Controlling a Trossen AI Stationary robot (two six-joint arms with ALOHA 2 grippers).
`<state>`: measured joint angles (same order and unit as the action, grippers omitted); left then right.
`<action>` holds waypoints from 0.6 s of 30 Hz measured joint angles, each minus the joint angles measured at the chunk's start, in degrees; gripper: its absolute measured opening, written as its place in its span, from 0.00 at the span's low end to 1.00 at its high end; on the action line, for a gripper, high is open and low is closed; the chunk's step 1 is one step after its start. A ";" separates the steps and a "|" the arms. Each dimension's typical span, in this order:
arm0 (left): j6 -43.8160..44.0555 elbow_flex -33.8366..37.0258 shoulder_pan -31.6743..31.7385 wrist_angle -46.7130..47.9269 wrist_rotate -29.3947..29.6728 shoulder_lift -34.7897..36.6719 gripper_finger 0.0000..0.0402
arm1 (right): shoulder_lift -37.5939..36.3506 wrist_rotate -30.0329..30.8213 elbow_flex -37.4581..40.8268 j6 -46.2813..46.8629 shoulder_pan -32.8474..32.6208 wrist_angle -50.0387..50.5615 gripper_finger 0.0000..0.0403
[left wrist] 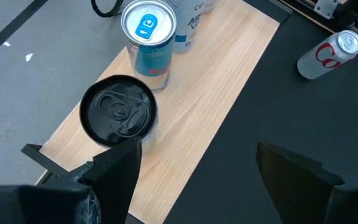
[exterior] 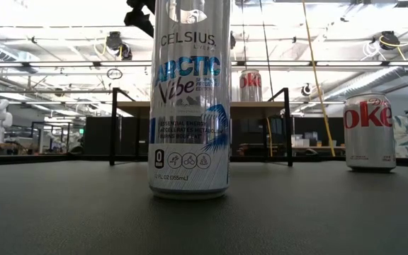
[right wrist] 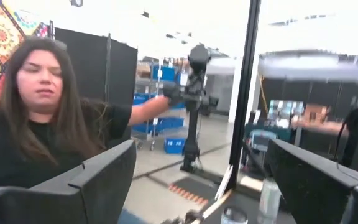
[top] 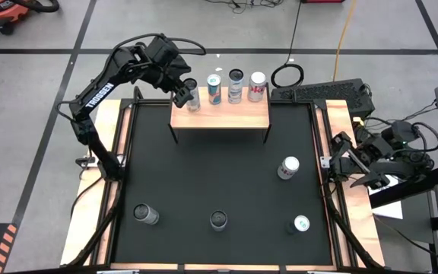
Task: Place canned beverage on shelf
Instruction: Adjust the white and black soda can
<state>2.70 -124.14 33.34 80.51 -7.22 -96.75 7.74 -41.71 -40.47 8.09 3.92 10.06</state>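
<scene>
The shelf, a light-wood board on thin black legs, stands at the table's far edge. Several cans stand upright on it: a black-topped can at its left end, then a blue can, a dark-topped can and a red-and-silver can. My left gripper hovers open over the shelf's left end. In the left wrist view the black-topped can stands just beyond one finger, not between the two. My right gripper is open and empty, off the table's right edge.
Several more cans are on the black table top: a red-and-silver one at the right, one at the near left, one at the near middle and one at the near right. A person shows in the right wrist view.
</scene>
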 joint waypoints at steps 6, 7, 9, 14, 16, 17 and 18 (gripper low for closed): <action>-0.04 0.00 0.02 -0.24 0.31 0.00 0.79 | 2.12 10.20 -0.04 -3.00 -0.02 -8.41 0.86; -0.04 0.00 0.03 -0.24 0.40 0.00 0.79 | 2.91 12.68 -0.04 -4.50 -0.02 -8.69 0.86; -0.09 0.00 0.04 -0.24 0.74 0.00 0.79 | 5.13 17.59 -0.04 -7.68 -0.02 -8.90 0.86; -1.98 0.02 0.07 0.01 1.44 0.74 0.79 | 13.45 22.69 -0.02 -12.30 0.01 -12.25 0.86; -2.03 0.02 0.07 0.07 1.58 1.12 0.79 | 17.19 22.81 -0.41 -12.79 0.01 -15.20 0.86; -2.04 0.02 0.07 0.10 1.62 1.32 0.79 | 19.18 23.12 -1.13 -13.18 0.01 -16.07 0.86; -2.05 0.02 0.07 0.11 1.69 1.56 0.79 | 20.97 24.10 -2.12 -13.83 0.01 -16.38 0.86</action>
<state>0.64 -124.11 33.41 80.62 -5.53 -95.19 28.70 -17.61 -42.59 -5.74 3.92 -6.32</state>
